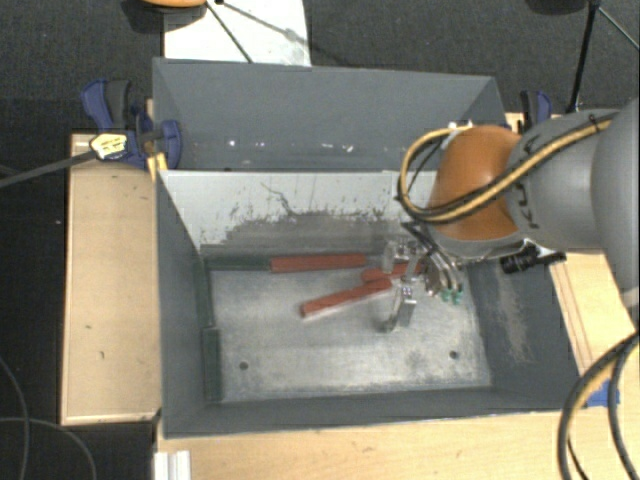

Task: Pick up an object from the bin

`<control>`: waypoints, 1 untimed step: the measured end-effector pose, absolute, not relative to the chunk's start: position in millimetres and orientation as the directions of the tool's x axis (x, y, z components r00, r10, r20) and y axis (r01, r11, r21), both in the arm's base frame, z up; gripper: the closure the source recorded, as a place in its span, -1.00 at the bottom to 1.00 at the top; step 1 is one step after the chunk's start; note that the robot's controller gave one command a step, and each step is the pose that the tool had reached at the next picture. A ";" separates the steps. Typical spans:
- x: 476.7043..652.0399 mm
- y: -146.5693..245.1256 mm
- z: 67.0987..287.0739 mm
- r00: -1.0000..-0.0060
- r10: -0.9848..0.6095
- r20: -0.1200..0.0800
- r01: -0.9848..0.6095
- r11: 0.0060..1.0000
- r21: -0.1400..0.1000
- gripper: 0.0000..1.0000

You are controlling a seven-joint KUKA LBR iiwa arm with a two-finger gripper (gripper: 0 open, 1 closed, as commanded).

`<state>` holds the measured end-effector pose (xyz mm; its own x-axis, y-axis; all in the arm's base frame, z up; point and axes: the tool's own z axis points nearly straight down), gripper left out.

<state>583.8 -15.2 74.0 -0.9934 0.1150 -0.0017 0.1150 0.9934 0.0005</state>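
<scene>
Separate red bars lie in the middle of the bin. One bar (318, 263) runs along the foot of the back wall and another slants toward the front left. A third lies at their right ends, near the gripper (402, 308). The gripper hangs low over the bin floor, just right of the slanting bar's right end and close beside it. Whether it touches the bars I cannot tell.
A dark bar (236, 264) lies along the back wall, left of the red bars. Another dark bar (211, 360) lies against the left wall. The arm with its orange cover and cables comes in over the bin's right side.
</scene>
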 end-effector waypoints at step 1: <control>583.8 -15.2 74.0 -0.993 0.114 -0.002 0.114 0.993 0.000 -1.00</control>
